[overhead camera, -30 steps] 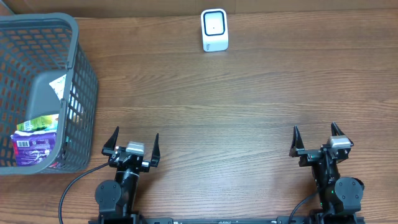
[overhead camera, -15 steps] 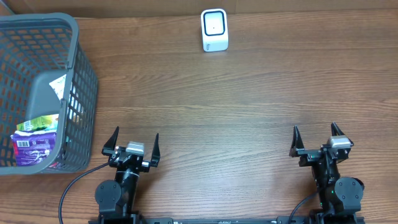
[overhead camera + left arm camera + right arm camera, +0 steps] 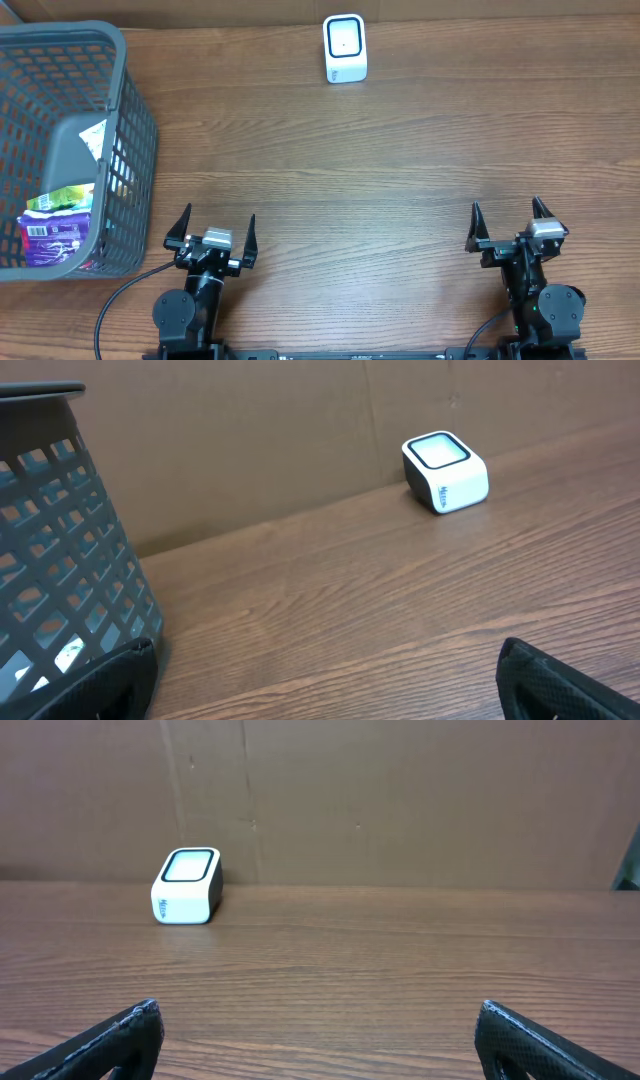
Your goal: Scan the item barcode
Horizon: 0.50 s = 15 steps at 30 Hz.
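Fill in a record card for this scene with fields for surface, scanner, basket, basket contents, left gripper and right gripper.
surface: wooden table
scanner: white barcode scanner, at the far edge, nothing touching it
basket: grey plastic basket, at the table's left end
basket contents: purple packet, green packet; the rest unclear
left gripper: open, empty, beside the basket
right gripper: open, empty

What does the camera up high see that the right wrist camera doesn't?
Only the overhead view shows the grey basket with a purple packet inside, and the left tool. Only the right wrist view shows the upright front of the brown wall behind the scanner. Both show the white scanner, the wooden table and the open right tool.
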Available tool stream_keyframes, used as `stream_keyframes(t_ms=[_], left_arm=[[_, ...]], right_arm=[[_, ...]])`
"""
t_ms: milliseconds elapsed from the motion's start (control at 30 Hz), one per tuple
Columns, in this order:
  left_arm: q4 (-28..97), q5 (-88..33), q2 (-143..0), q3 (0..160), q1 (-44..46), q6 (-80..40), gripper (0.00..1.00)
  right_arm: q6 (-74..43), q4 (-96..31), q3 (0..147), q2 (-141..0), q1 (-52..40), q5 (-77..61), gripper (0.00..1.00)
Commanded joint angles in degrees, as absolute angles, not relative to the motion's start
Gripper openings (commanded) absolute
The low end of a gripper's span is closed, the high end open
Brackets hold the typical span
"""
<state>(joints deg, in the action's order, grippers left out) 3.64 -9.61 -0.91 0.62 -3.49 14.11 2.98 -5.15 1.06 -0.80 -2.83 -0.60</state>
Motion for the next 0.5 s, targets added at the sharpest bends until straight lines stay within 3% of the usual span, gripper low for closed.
stream_keyframes(t_ms=[0, 467], left_arm=[[3.62, -8.82, -0.6, 0.27, -3.75, 14.15, 1.0], [3.62, -8.84, -0.6, 0.27, -3.75, 14.17, 0.99]], right_arm=[[2.81, -4.82, 0.45, -0.23, -2.98, -0.05, 1.0], [3.42, -4.8, 0.47, -0.23, -2.98, 0.8, 1.0]])
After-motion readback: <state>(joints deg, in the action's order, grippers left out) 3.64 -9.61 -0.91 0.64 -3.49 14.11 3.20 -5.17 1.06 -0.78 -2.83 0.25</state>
